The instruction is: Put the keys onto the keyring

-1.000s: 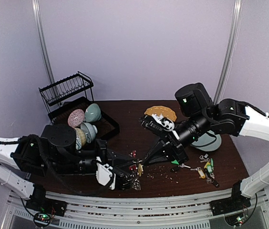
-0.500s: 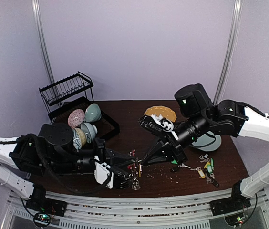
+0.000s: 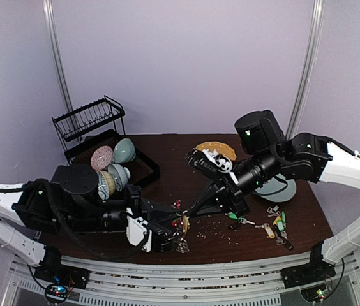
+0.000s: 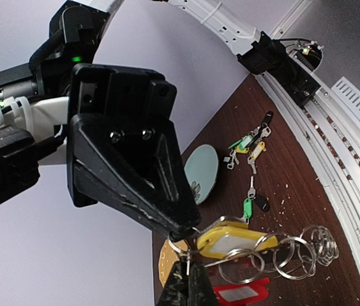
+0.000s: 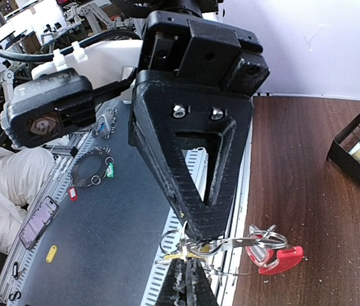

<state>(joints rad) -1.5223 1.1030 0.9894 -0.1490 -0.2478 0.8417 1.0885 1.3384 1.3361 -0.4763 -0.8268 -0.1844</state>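
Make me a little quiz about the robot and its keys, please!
1. True or false: the left end effector and the right end effector are both shut.
2. Which tag colour sits beside the keyring's silver loops? A blue, B yellow, C purple.
3. On which side of the table do the loose keys lie?
Key: 1 true. 2 B, the yellow tag. 3 The right side, near the pale green plate.
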